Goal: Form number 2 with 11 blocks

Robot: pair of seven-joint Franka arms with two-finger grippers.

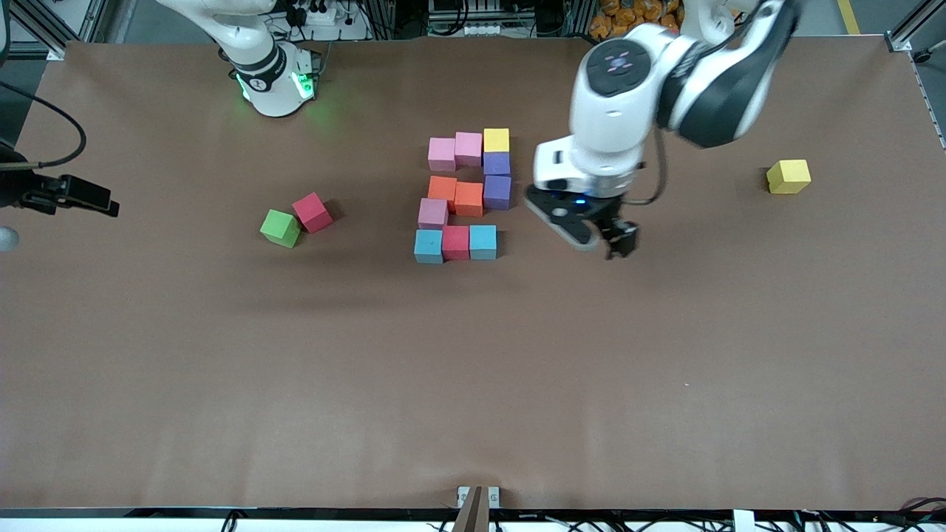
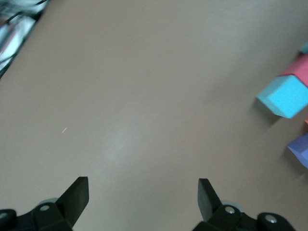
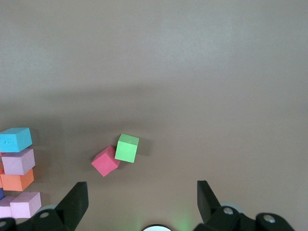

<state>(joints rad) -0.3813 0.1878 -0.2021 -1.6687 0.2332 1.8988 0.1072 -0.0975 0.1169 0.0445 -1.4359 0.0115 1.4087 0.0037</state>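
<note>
Counting the cubes in the middle of the table (image 1: 665, 384) gives 11 already touching in the shape of a 2: pink (image 1: 441, 154), pink (image 1: 468, 148) and yellow (image 1: 497, 140) along the row farthest from the front camera, 2 purple (image 1: 497, 191) below the yellow, 2 orange (image 1: 468, 199), a pink (image 1: 432, 213), then blue (image 1: 428, 246), red (image 1: 455, 241), blue (image 1: 483, 241) along the nearest row. By my reading the figure looks finished, save perhaps for squaring up rows. The left gripper (image 1: 600, 235) hangs empty, jaws wide, high above the table and off to the side of the figure toward the left arm's end. The right gripper (image 3: 139, 204) waits high, jaws wide, nothing held. Spare cubes lie apart and block nothing: a green cube (image 1: 281, 227) touching a red one (image 1: 312, 212), and a yellow one (image 1: 788, 176).
</note>
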